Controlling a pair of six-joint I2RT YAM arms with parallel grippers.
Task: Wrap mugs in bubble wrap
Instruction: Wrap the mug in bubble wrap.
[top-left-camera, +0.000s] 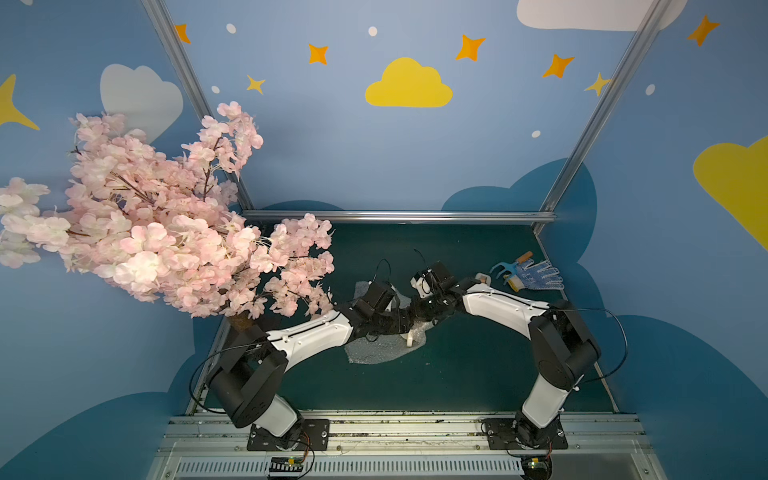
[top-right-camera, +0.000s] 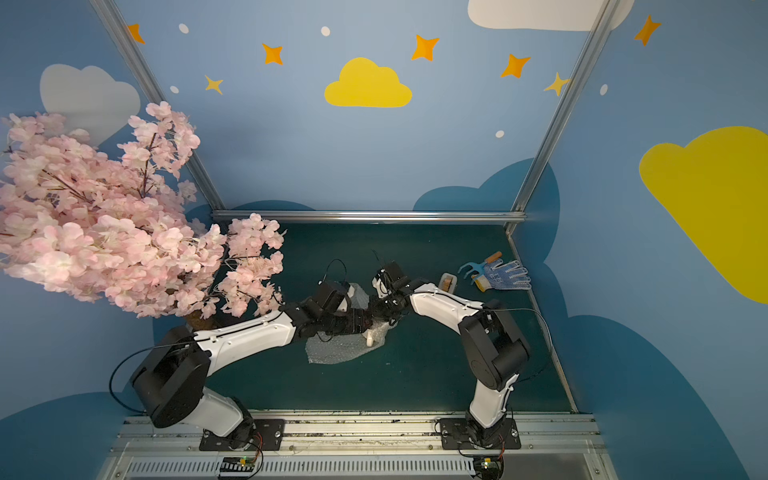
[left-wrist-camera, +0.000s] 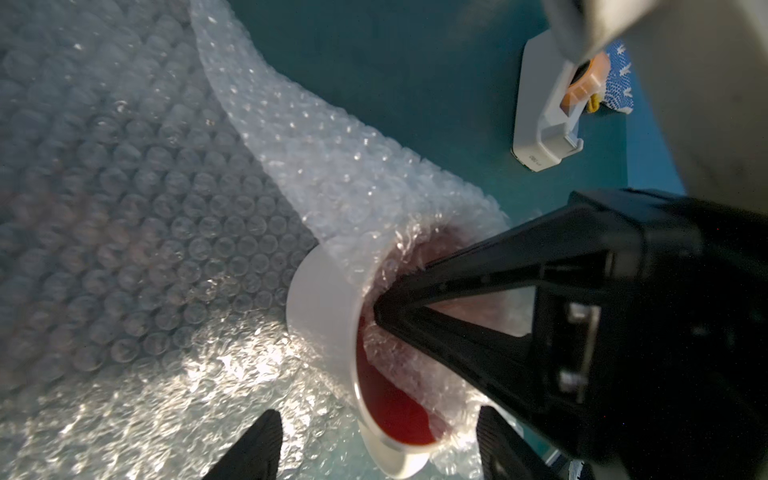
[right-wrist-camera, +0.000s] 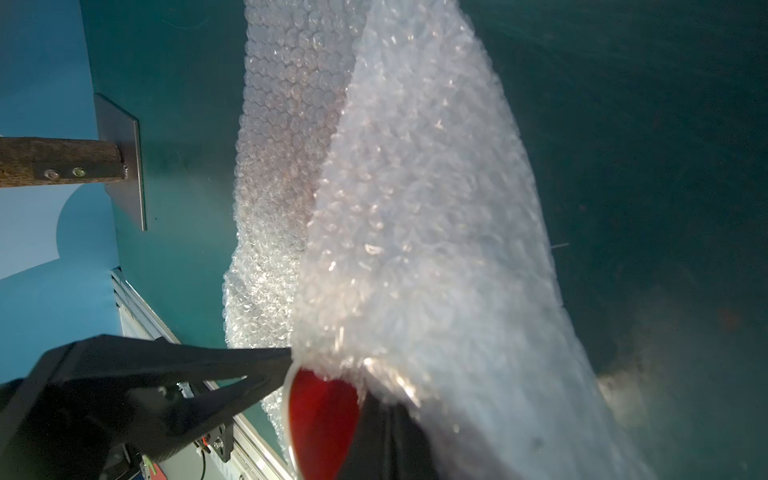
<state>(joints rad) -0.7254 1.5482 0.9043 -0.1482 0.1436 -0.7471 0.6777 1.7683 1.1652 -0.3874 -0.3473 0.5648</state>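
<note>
Left wrist view: mug (left-wrist-camera: 328, 316) lies on its side on the bubble wrap (left-wrist-camera: 137, 216), red inside facing the camera. A flap of wrap runs over the rim into the mouth. Right hand (left-wrist-camera: 380, 309), jaws pressed together, pokes into the mouth against that flap. Left hand (left-wrist-camera: 374, 446) shows only two dark fingertips, spread apart, holding nothing, either side of the mug's rim.

Right wrist view: wrap (right-wrist-camera: 415, 216) draped over the mug (right-wrist-camera: 322, 415); left hand's finger touches the rim.

Both top views: arms meet mid-surface and hide most of the mug; only its white handle (top-left-camera: 409, 341) (top-right-camera: 368, 341) shows on the wrap (top-left-camera: 374, 351).

Dark green surface (top-left-camera: 478, 374). Tape dispenser (top-right-camera: 448, 282), dotted gloves (top-left-camera: 538, 275) and small blue rake (top-left-camera: 500, 270) far right. Pink blossom tree (top-left-camera: 158, 232) left. Blue walls with clouds and stars.
</note>
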